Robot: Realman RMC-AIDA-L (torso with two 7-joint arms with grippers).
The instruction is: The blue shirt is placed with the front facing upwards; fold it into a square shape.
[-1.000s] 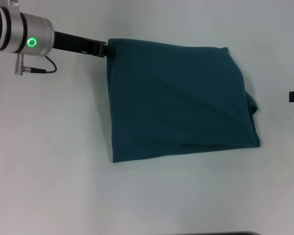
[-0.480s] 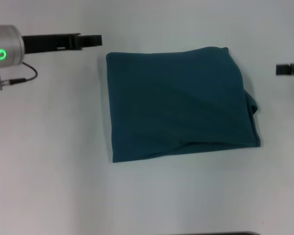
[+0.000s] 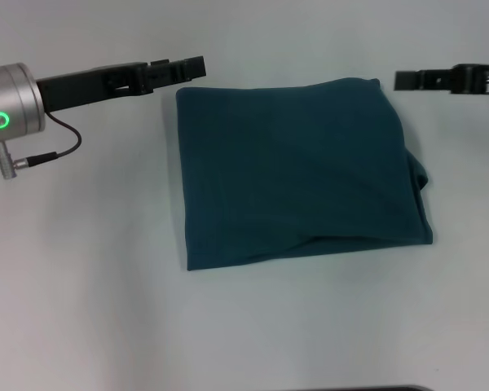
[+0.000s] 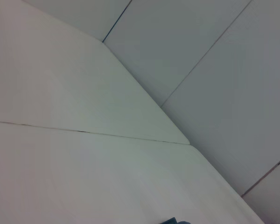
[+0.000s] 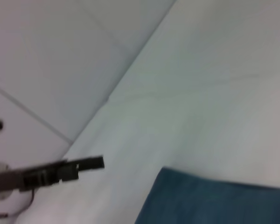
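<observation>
left gripper (image 3: 197,65): comes in from the bench's left edge toward the far side, tip just beside the shirt's far-left corner and apart from the cloth. Holds nothing. Seen edge-on as 1 dark bar, so how far the jaws stand open I cannot tell.
shirt (image 3: 297,167): dark teal, lies flat mid-bench, a bit nearer the far edge. Already a rough 4-sided block, lettering and collar not showing. Left side straight, near side rises toward the right, 1 lump of cloth pokes out on the right side.
right gripper (image 3: 403,80): comes in from the bench's right edge, tip just beside the shirt's far-right corner, apart from it. Nothing held. Jaw opening cannot tell, same edge-on look.
bench (image 3: 81,277): plain white top, shirt is the only loose thing on it.
wrist views: left wrist shows only a sliver of teal at the frame edge. Right wrist shows the shirt's corner and the left gripper beyond it, off the cloth.
step (my read): both tips line up on the 2 far corners, so either a last fold toward the near edge or a tidy-up. Shape looks nearly done.
how to do it well: take both far corners together and at matching height, grip all layers, carry them straight toward the near edge so the sides stay parallel. Tuck the right-side lump in, or the outline will not read square.
risk: pinching only the top layer would open the stack.
</observation>
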